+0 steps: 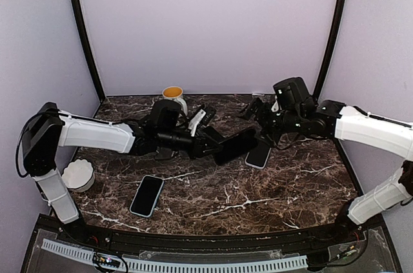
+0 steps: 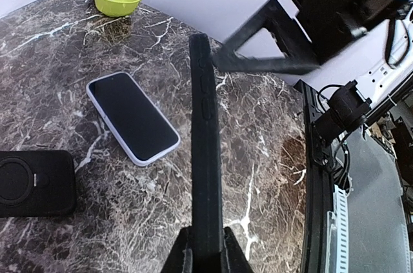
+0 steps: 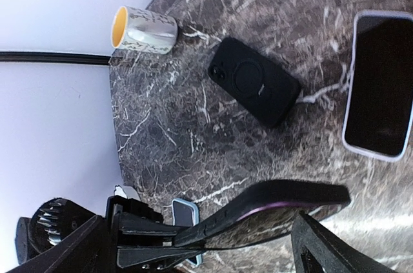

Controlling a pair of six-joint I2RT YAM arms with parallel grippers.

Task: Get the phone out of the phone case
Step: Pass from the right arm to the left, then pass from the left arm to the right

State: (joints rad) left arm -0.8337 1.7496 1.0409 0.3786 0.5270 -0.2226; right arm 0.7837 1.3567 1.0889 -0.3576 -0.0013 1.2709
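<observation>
Left wrist view: left jaws pinch the slim black cased phone [image 2: 205, 144] edge-on above the brown marble tabletop [image 2: 271, 176]; right jaws, gaping wide nearby, should catch one case corner and peel.

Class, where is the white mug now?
Top view: the orange-lined white mug stands at the far edge of the dark marble table, left of centre, behind the left arm.
</observation>
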